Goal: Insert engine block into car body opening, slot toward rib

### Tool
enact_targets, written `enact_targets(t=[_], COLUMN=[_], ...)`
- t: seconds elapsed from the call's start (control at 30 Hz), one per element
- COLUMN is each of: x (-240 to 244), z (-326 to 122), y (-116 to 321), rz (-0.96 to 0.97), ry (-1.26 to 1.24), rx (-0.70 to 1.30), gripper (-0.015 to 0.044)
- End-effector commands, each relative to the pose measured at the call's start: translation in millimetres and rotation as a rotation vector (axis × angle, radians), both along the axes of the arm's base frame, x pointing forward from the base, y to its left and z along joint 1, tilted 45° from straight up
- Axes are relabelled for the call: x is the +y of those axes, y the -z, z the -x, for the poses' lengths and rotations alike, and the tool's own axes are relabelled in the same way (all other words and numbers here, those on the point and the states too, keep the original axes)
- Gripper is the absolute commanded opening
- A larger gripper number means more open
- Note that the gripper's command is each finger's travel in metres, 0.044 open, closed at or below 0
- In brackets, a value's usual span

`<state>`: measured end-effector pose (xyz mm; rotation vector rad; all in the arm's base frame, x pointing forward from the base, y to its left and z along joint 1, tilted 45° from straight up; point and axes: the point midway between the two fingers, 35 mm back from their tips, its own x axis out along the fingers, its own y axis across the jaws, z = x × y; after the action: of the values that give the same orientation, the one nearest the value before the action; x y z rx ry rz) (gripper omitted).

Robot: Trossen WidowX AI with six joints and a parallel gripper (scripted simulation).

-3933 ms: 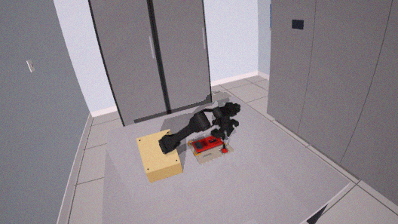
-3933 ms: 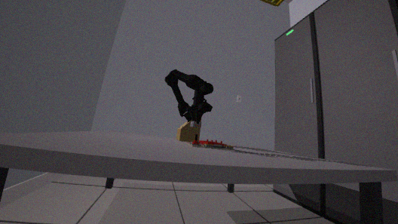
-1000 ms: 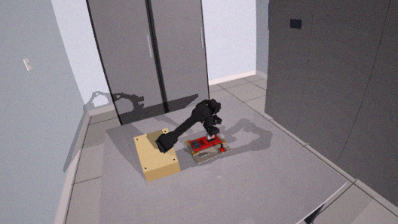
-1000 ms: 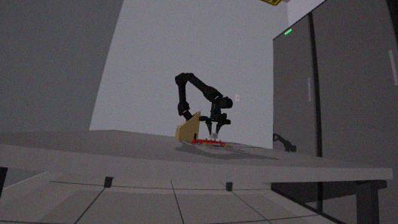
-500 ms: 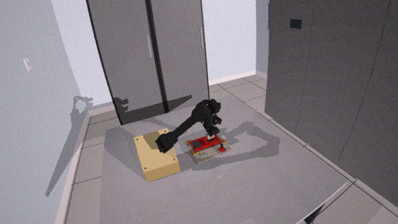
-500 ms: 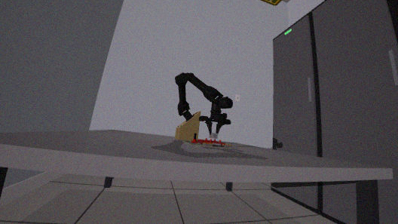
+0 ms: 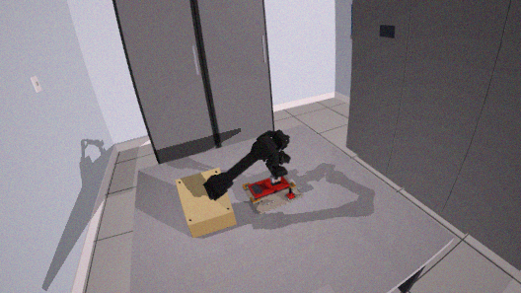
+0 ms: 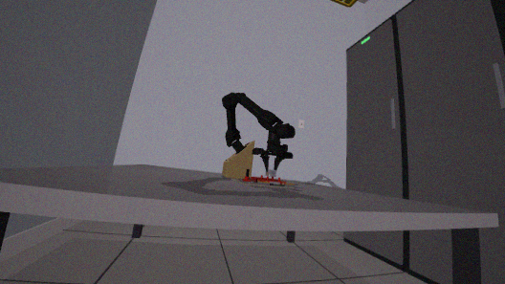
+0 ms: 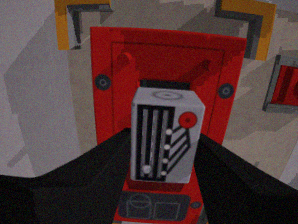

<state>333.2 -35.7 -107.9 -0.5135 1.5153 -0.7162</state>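
The engine block [image 7: 275, 181] [image 8: 273, 173] [image 9: 165, 145] is a pale grey box. In the wrist view its upper face shows dark slots on the left and a red round cap at the upper right. The gripper [image 7: 277, 175] [image 8: 271, 169] [image 9: 164, 136] is shut on it, one black finger on each side. The block is over the red car body [image 7: 276, 190] [image 8: 279, 182] [image 9: 103, 117]. A dark part of the opening [image 9: 165, 84] shows beyond the block's far edge. The block hides the rest of the opening, and the rib cannot be made out. How deep the block sits is unclear.
Orange corner brackets [image 9: 62, 30] [image 9: 270, 35] stand around the car body. A small red part in a dark holder [image 7: 291, 195] [image 9: 288, 84] is beside it. The arm's wooden base [image 7: 212, 211] [image 8: 238, 165] stands at the other end of the car.
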Motion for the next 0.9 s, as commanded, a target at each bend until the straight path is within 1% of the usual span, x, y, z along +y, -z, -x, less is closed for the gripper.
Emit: enact_targets(t=[0.0, 0.87], x=[-0.6, -6.5], z=[0.2, 0.9], y=[1.0, 6.7], rz=[-0.001, -0.001], ry=[-0.009, -0.007], rx=[0.007, 0.005], gripper=[0.0159, 0.0159])
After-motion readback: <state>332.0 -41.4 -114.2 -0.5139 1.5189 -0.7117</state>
